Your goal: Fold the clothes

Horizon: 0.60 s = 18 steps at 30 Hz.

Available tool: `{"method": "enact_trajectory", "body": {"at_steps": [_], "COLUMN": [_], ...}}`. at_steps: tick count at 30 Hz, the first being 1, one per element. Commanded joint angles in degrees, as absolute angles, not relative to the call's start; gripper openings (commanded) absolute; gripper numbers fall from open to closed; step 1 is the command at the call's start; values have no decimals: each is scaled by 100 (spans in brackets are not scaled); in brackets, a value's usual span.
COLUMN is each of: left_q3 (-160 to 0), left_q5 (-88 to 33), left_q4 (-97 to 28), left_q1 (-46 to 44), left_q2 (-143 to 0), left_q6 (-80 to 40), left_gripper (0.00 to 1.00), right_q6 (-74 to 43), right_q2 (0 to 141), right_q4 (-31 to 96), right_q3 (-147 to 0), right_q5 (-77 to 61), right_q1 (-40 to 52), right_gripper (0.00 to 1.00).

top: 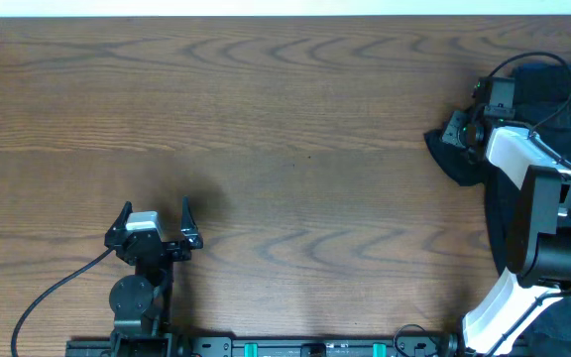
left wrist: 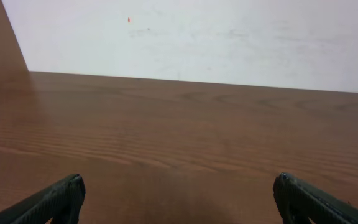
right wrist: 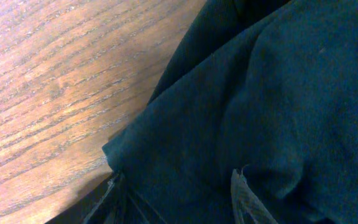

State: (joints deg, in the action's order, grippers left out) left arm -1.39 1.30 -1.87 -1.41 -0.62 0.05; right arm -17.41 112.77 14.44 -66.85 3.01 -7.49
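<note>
The clothes (top: 461,164) are a dark navy heap at the table's right edge, partly hidden under my right arm. My right gripper (top: 456,132) is down on the heap's left border. In the right wrist view its fingers (right wrist: 244,198) stand apart, with dark fabric (right wrist: 260,93) lying loosely between them and not pinched. The fabric's edge meets bare wood just left of the gripper (right wrist: 179,196). My left gripper (top: 154,213) hovers near the front left, far from the clothes. In its own view the left gripper (left wrist: 179,199) is wide open over bare wood.
The wooden table (top: 266,119) stretches between the two arms. A black cable (top: 48,293) trails from the left arm toward the front edge. A white wall (left wrist: 197,37) rises behind the table's far edge.
</note>
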Motion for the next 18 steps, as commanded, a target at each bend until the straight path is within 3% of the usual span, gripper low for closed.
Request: {"method": "enact_trajectory", "body": {"at_steps": [1,10,18], "left_q3": [-23,-23,-23], "left_q5": [217,217,217], "left_q4": [-401,-401,-401], "left_q1": [-169,-169,-169], "left_q2": [-30,-30,-30], "left_q6": [62,60,60], "left_gripper": [98,98,98], "right_q6": [-1750,-2023,-2786], "right_q2": [11026,10652,10628], "right_q4": [1492,2150,2095], "right_q3": [-6899,-7264,-7264], "right_q5": [320,764,-202], "right_q1": [-849,-1024,-1726], "right_gripper": [53,54,53]}}
